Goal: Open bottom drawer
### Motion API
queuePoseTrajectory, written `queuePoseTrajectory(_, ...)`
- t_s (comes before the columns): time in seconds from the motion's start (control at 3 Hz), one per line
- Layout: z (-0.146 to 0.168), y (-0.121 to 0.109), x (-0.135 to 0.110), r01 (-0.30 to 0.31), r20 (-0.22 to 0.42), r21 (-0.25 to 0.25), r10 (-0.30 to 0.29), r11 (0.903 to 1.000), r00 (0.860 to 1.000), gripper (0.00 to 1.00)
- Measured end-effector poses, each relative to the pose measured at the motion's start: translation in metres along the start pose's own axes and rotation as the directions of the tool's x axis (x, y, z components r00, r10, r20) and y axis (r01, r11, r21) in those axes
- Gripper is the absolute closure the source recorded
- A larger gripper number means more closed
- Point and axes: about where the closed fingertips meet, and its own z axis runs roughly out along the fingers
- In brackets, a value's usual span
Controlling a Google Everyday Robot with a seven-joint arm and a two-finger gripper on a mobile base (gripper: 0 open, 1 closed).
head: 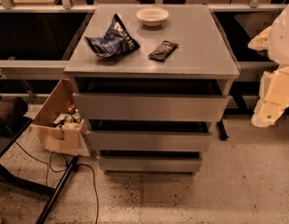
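The grey cabinet (pixel 151 55) stands in the middle of the camera view with three flat handleless drawer fronts. The bottom drawer (pixel 150 164) is the lowest and shortest front, just above the floor, and sits shut in line with the others. My gripper (pixel 270 111) hangs at the right edge of the view, cream-coloured, to the right of the cabinet above the height of the top drawer (pixel 150 107) and apart from it. The middle drawer (pixel 149 141) lies between the two.
On the cabinet top lie a blue chip bag (pixel 112 40), a white bowl (pixel 152 16) and a dark snack bar (pixel 163 51). An open cardboard box (pixel 58 120) with items stands left of the cabinet. A black stand leg and cables (pixel 60 183) cross the floor at lower left.
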Motion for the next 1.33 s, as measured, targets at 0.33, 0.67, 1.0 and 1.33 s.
queuePoseTrajectory(0.33,0.0,0.0,0.0,0.0,0.0,0.0,0.0,1.0,1.0,0.0)
queuePoseTrajectory(0.67,0.03,0.011,-0.003,-0.004,0.011,-0.019,0.004,0.9998,1.0,0.0)
queuePoseTrajectory(1.0,0.077,0.037,-0.009,-0.024,0.034,-0.014,0.024,0.9996,0.999,0.0)
queuePoseTrajectory(1.33,0.135,0.064,-0.001,-0.028,0.012,0.002,0.028,0.9996,1.0,0.0)
